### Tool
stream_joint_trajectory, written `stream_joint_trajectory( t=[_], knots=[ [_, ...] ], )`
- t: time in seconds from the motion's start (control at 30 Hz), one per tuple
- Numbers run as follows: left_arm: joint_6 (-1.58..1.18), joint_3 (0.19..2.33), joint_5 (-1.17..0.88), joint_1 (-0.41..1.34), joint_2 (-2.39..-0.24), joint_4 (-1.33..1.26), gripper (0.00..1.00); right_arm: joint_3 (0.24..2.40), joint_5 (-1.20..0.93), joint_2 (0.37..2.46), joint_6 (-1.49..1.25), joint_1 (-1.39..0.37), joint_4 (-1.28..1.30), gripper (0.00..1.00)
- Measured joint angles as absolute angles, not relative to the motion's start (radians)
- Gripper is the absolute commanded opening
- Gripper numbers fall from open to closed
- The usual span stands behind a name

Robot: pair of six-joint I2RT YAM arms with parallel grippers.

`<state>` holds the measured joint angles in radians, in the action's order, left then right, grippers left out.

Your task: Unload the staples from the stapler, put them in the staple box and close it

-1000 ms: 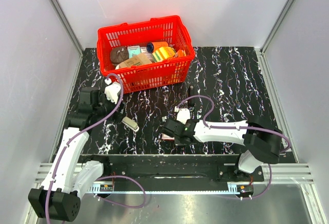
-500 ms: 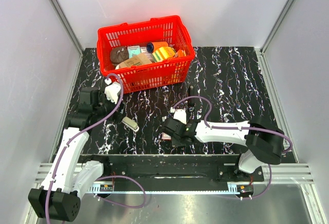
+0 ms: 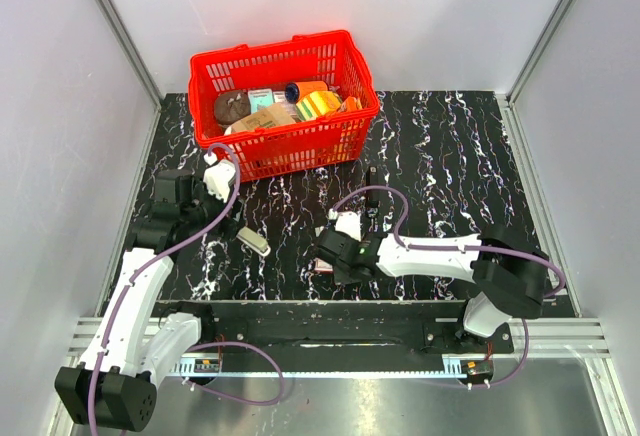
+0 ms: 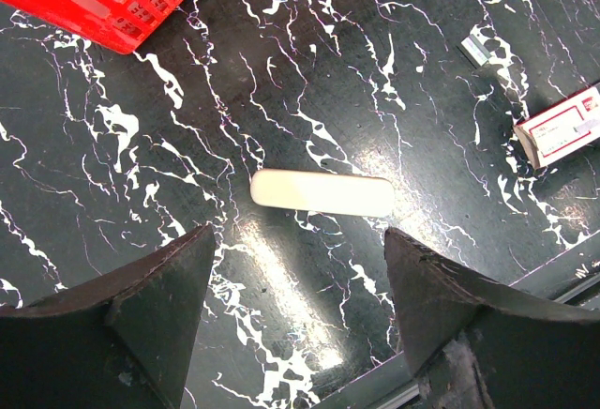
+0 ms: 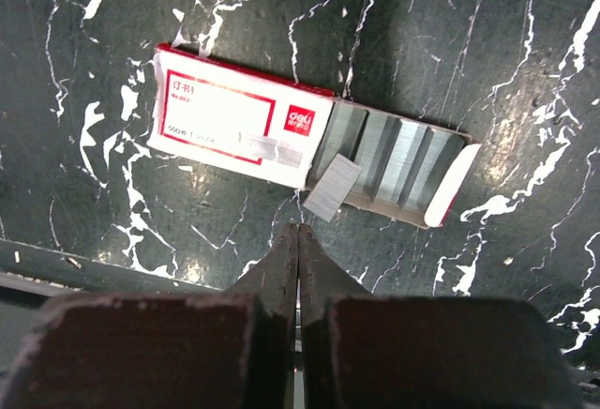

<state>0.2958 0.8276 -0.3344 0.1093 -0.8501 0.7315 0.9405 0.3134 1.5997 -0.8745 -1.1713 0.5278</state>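
A cream oblong stapler lies flat on the black marbled table, also in the top view. My left gripper is open and empty, hovering high above the table to the left of it. A red-and-white staple box lies with its tray slid out, showing rows of staples. A loose staple strip rests at the tray's near edge. My right gripper is shut with nothing between its tips, just short of that strip. In the top view it is over the box near the front edge.
A red basket full of goods stands at the back left. A thin dark object lies mid-table. A small staple piece lies between stapler and box. The table's front edge rail is close behind both grippers.
My right gripper has shifted slightly left over the staple box and its cable has moved. The left arm and the stapler have not moved.
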Motion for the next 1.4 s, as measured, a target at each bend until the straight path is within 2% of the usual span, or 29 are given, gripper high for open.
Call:
stream_joint_trajectory(
  t=[0.87,0.97,1.03,1.4],
  knots=[
    [0.299,0.828,-0.334,0.109,-0.85,0.731,0.78,0.919,0.339,1.609,-0.86,-1.124,0.519,0.0],
    [0.299,0.828,-0.334,0.109,-0.85,0.731,0.78,0.908,0.338,1.609,-0.861,-1.124,0.521,0.15],
    [0.299,0.828,-0.334,0.109,-0.85,0.731,0.78,0.908,0.336,1.608,-0.861,-1.124,0.521,0.22],
    [0.299,0.828,-0.334,0.109,-0.85,0.731,0.78,0.957,0.339,1.543,-0.859,-1.124,0.57,0.32]
  ],
)
